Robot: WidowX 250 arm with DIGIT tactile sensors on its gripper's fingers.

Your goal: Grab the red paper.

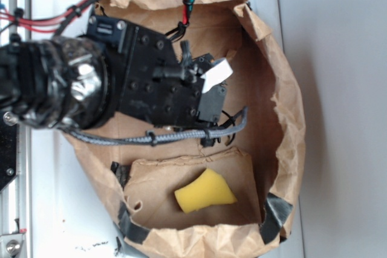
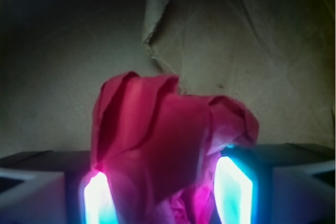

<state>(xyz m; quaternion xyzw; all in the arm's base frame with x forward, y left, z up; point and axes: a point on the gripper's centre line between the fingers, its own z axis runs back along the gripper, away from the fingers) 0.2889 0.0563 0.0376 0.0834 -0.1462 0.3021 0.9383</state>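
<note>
Between the two glowing fingers (image 2: 98, 200) of the gripper (image 2: 165, 195) sits one red paper (image 2: 163, 145), a single crumpled ball; both pads press against its sides, so the gripper is pinching it. Behind it the wrist view shows only creased brown paper. From the exterior view, one arm (image 1: 139, 80) reaches into one brown bag (image 1: 284, 107) lying opened out on the white bench (image 1: 60, 209), and the red paper is hidden under it. One yellow wedge (image 1: 204, 191) lies in the bag's lower part, well apart from the gripper. No brand, label or writing can be read anywhere.
</note>
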